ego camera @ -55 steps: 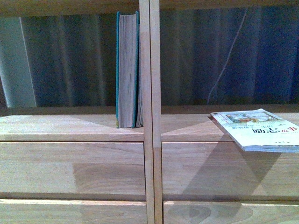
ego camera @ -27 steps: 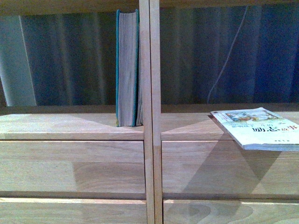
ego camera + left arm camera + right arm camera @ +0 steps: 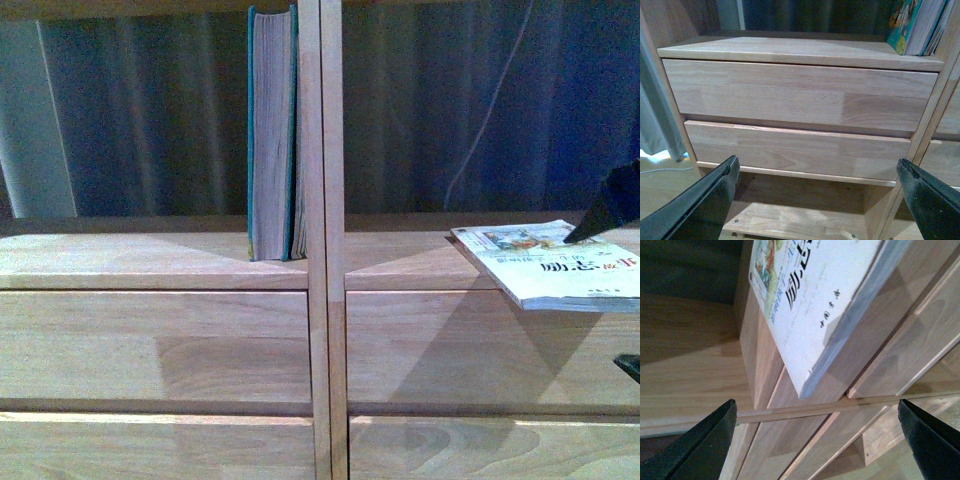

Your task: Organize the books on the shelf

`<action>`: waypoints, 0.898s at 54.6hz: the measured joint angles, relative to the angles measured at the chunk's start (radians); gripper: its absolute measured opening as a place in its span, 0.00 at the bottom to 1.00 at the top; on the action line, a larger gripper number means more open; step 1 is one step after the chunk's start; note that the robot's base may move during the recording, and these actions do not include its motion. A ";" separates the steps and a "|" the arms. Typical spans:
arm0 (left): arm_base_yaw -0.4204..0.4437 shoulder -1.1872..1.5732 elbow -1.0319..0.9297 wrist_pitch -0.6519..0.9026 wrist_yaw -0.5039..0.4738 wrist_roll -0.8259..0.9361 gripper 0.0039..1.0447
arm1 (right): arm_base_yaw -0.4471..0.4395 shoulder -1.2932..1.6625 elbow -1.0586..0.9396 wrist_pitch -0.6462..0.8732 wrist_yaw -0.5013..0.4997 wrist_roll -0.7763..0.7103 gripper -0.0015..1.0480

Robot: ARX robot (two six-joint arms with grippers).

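Newly in the front view, the right gripper (image 3: 598,300) reaches in from the side, one finger (image 3: 610,208) above the white paperback (image 3: 550,265) and the other below it. Its jaws are spread wide and hold nothing. The paperback lies flat between them, one corner overhanging the shelf (image 3: 322,300) ledge. Well away from these fingers, the teal-green book (image 3: 272,130) stands upright against the central divider. The left gripper (image 3: 817,170) is wide open and empty, with drawer fronts (image 3: 790,95) beyond its fingers. If the jaws close on the overhanging corner alone, the thin book may sag, pivot and slide off the ledge.
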 joint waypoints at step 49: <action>0.000 0.000 0.000 0.000 0.000 0.000 0.93 | -0.058 0.272 0.223 0.051 0.000 0.059 0.92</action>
